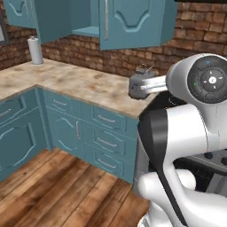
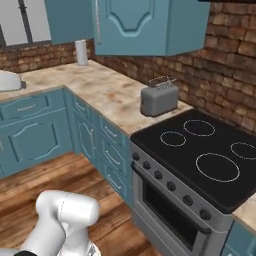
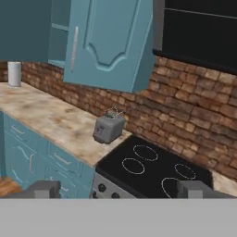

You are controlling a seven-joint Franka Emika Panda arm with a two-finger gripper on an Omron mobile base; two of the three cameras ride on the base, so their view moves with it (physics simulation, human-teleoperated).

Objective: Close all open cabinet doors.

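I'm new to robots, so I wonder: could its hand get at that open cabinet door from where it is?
Probably yes. The open hand faces the swung-out door with nothing between them; the toaster sits lower on the counter. It isn't close yet.

Open cabinet door (image 3: 109,41) juts out over the worktop (image 3: 51,118), leaving the air just above the toaster (image 3: 109,128) clear. Toaster stands near the stove (image 3: 152,169). Paper roll (image 3: 14,73) far along the wall. Worktop between them bare, passable.
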